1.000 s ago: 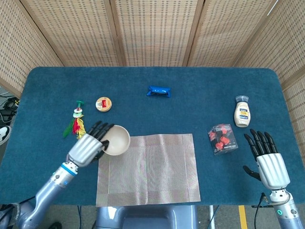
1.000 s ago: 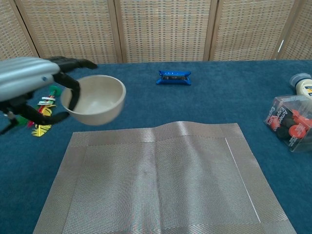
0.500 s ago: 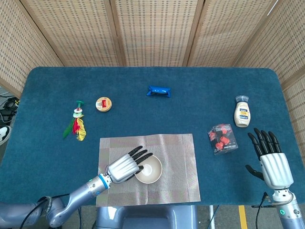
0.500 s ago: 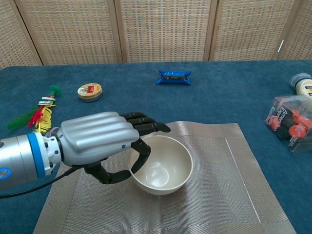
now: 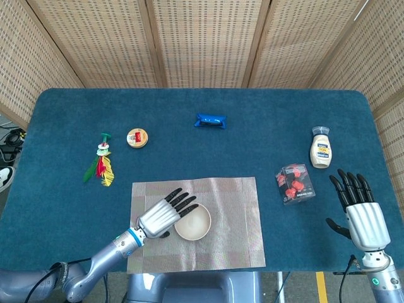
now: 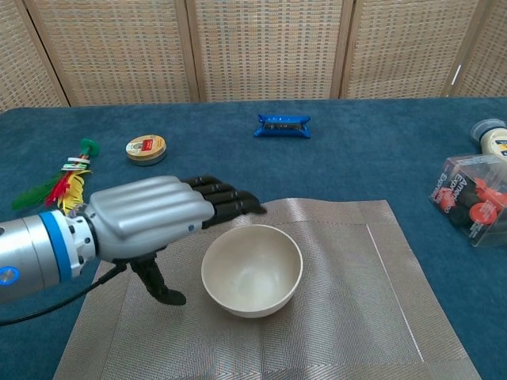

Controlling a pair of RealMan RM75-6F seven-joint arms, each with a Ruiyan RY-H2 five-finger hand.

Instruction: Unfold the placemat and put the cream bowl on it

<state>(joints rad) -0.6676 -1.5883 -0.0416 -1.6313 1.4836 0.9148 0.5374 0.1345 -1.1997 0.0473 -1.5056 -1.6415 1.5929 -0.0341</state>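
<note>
The cream bowl (image 5: 192, 223) (image 6: 252, 269) stands upright on the unfolded grey woven placemat (image 5: 237, 202) (image 6: 364, 309), a little left of its middle. My left hand (image 5: 165, 212) (image 6: 150, 214) hovers just left of the bowl with fingers stretched out and thumb down; it holds nothing and is apart from the rim. Far to the right, near the table's front edge, my right hand (image 5: 361, 211) hovers open and empty; only the head view shows it.
At the back are a blue packet (image 5: 210, 120) (image 6: 283, 125) and a round tin (image 5: 137, 137) (image 6: 146, 148). A feathered toy (image 5: 101, 164) (image 6: 65, 186) lies left. A clear box of red pieces (image 5: 295, 184) (image 6: 474, 198) and a sauce bottle (image 5: 320, 148) (image 6: 493, 136) stand right.
The left hand carried the bowl from the placemat's back-left corner onto the mat, set it down and let go; its fingers now stretch out beside the bowl. The right hand hardly moved.
</note>
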